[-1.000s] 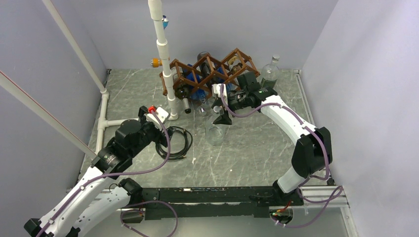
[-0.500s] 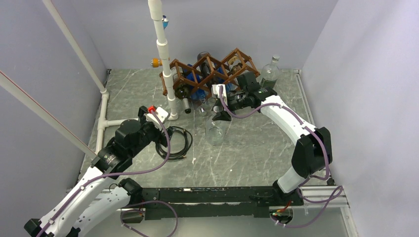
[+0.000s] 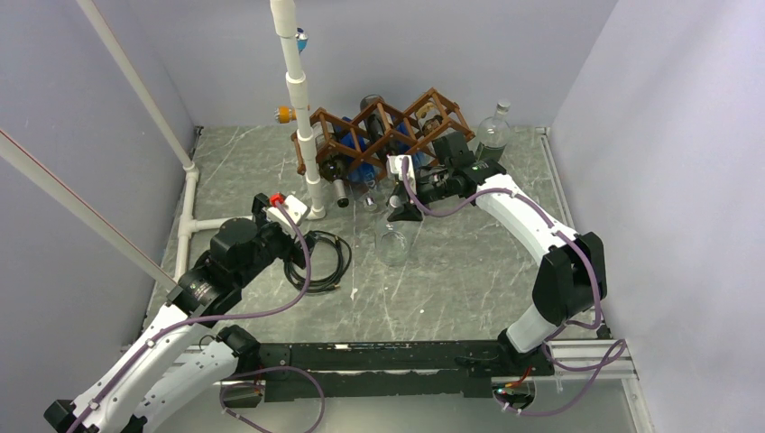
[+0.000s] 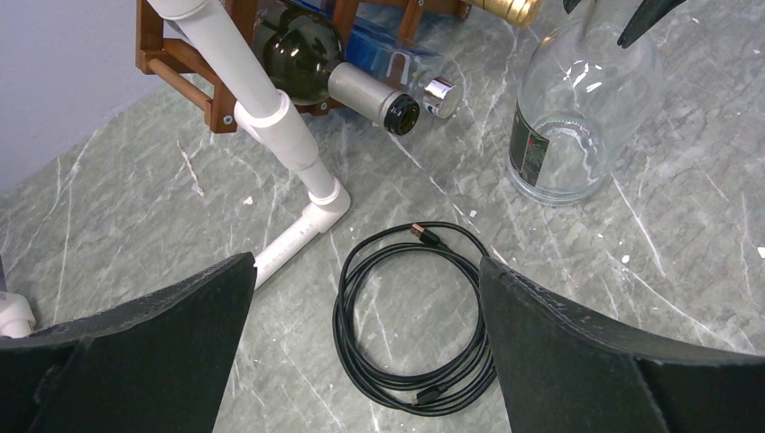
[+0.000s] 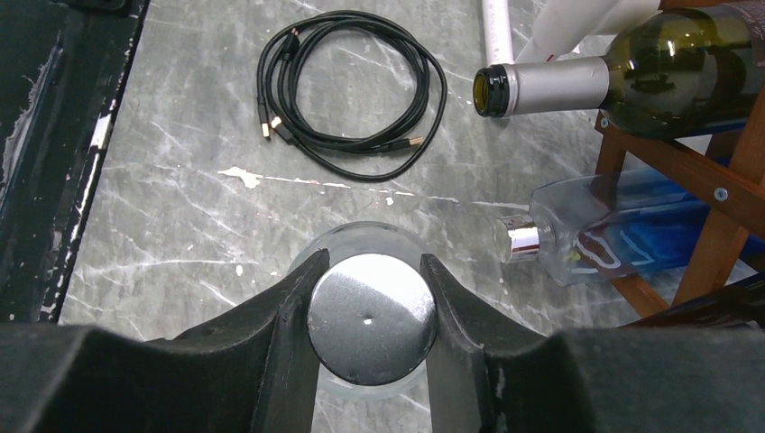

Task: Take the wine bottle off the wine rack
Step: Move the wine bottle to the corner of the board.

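Grey marbled desk [image 3: 469,271], lavender walls. Wine rack [image 3: 383,122] at back centre, beside white PVC pipe [image 4: 271,108]. Dark green bottle [image 5: 668,63] lies in lower cell of rack, foil neck pointing out; blue bottle [image 5: 622,239] lies beside it. Clear bottle [image 4: 577,117] stands upright on desk just in front of rack. Right fingers [image 5: 289,343] closed on its silver cap, one pad each side. Left fingers [image 4: 153,334] spread wide, holding nothing, above coiled black cable [image 4: 410,316] on desk.
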Robot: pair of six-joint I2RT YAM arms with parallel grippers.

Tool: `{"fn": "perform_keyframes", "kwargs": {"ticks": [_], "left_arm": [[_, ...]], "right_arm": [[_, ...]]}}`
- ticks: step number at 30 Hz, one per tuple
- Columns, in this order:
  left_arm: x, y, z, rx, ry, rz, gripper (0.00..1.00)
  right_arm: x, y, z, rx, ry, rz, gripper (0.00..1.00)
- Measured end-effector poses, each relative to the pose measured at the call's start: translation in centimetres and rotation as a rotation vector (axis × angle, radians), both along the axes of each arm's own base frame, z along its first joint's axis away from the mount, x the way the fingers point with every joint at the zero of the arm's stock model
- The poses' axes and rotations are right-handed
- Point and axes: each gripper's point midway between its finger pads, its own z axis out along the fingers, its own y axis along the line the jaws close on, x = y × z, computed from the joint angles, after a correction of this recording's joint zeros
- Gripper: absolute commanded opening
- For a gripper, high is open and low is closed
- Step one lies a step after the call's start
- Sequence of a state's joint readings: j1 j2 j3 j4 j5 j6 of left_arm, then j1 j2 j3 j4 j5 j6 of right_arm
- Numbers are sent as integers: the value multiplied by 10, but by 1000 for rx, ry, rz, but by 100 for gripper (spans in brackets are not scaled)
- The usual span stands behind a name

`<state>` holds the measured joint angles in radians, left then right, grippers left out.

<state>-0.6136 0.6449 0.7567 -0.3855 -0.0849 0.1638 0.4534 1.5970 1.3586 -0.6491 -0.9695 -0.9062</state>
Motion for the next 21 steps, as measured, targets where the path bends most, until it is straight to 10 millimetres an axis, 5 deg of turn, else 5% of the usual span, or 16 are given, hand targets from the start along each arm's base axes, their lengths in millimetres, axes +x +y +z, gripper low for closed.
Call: {"fn": "perform_keyframes", "kwargs": {"ticks": [10, 21], "left_arm": [[0, 1, 0, 0, 0, 3, 100], [1, 2, 0, 0, 0, 8, 100]], "right_arm": [[-8, -7, 3, -5, -11, 12, 0], [-15, -60, 2, 3, 28, -67, 0]]}}
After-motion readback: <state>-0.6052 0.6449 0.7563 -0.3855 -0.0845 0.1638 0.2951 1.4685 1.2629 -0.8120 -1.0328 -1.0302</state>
